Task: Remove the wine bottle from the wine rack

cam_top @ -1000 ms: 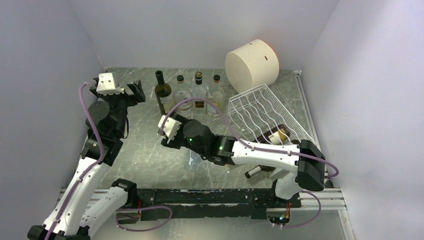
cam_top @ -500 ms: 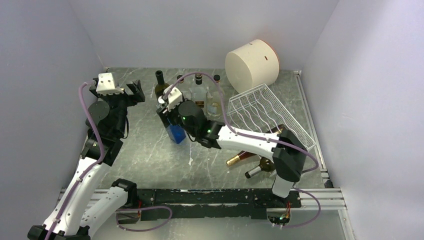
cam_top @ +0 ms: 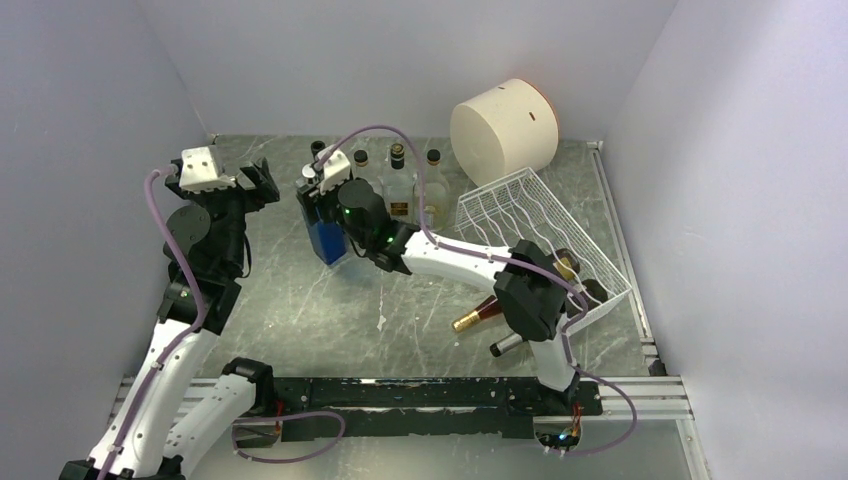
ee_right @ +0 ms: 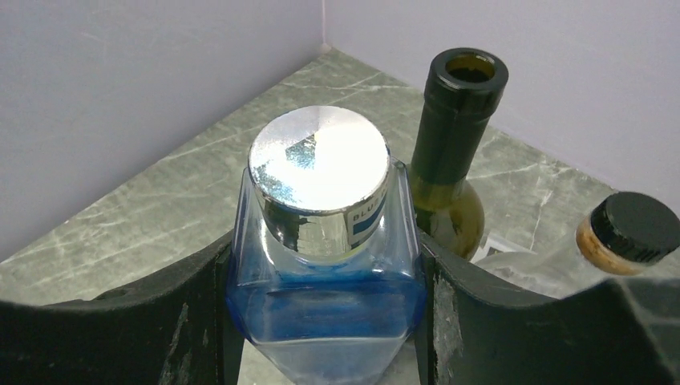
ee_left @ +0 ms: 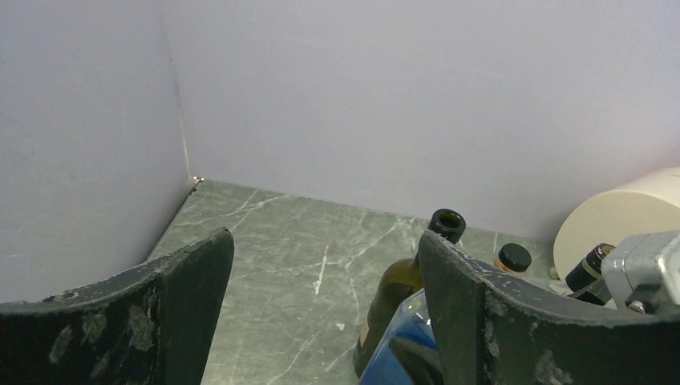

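Note:
The white wire wine rack [cam_top: 520, 222] stands tilted at the right of the table. A wine bottle [cam_top: 561, 268] lies in its lower part, largely hidden by my right arm. My right gripper [cam_top: 322, 222] is at the back left centre, shut on a blue square glass bottle [cam_top: 329, 243] with a silver cap. In the right wrist view the blue bottle [ee_right: 325, 273] sits squeezed between both fingers of that gripper [ee_right: 325, 329]. My left gripper [cam_top: 256, 181] is open and empty just left of it; the left wrist view shows its jaws [ee_left: 321, 321] wide apart.
A gold-foil bottle [cam_top: 474, 317] and a dark bottle [cam_top: 511, 344] lie on the table before the rack. An open green bottle [ee_right: 455, 112] and several clear bottles [cam_top: 399, 185] stand at the back. A big cream cylinder [cam_top: 503, 130] lies behind the rack.
My right arm has swung from the table's middle to the back left, carrying the blue bottle beside the green bottle. My left gripper has shifted slightly left.

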You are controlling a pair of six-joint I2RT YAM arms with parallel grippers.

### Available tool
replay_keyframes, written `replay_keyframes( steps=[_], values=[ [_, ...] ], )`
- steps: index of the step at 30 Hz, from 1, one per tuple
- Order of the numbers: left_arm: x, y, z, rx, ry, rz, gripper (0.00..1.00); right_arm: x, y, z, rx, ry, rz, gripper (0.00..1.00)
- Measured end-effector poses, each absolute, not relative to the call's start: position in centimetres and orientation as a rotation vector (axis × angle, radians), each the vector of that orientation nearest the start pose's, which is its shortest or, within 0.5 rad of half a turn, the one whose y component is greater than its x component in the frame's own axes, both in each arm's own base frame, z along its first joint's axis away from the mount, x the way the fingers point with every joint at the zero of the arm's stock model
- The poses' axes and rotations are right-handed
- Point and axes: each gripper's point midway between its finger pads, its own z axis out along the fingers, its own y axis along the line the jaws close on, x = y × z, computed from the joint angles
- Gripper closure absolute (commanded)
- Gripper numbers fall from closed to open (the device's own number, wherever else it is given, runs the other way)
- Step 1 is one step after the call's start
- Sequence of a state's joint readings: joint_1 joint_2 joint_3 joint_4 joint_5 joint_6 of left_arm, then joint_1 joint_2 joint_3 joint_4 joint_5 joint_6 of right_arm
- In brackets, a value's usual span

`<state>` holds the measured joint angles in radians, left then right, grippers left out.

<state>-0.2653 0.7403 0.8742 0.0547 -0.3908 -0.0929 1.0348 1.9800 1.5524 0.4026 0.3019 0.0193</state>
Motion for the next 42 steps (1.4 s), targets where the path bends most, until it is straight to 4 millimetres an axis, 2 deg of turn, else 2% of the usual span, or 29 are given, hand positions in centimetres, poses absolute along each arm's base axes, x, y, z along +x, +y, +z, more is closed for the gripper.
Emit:
replay_keyframes(
  steps=[3, 9, 12, 16, 29, 35, 40, 42],
  values=[
    [30.8, -1.5, 38.7, -0.215, 1.380, -0.021, 0.11, 36.5, 50.4, 26.0, -0.562, 1.520, 0.575, 1.00],
    [30.8, -1.1, 38.7, -0.229, 1.379, -0.015, 0.12, 36.7, 50.5, 26.0, -0.562, 1.518, 0.571, 0.98],
    [30.9, -1.0, 38.6, -0.231, 1.381, -0.013, 0.12, 36.7, 50.5, 26.0, -0.564, 1.518, 0.570, 0.75],
    [31.0, -1.0, 38.5, -0.233, 1.386, -0.013, 0.12, 36.7, 50.5, 26.0, -0.568, 1.519, 0.567, 0.55],
    [31.3, -1.1, 38.2, -0.233, 1.395, -0.018, 0.13, 36.3, 50.7, 26.1, -0.604, 1.522, 0.558, 0.17],
    [31.4, -1.2, 38.2, -0.231, 1.397, -0.019, 0.13, 35.6, 50.5, 28.1, -0.609, 1.494, 0.580, 0.08],
    [31.4, -1.2, 38.1, -0.230, 1.398, -0.019, 0.13, 34.0, 49.5, 31.4, -0.611, 1.455, 0.599, 0.00],
    [31.5, -1.2, 38.0, -0.228, 1.402, -0.018, 0.13, 32.8, 48.4, 32.8, -0.621, 1.441, 0.615, 0.00]
  ],
)
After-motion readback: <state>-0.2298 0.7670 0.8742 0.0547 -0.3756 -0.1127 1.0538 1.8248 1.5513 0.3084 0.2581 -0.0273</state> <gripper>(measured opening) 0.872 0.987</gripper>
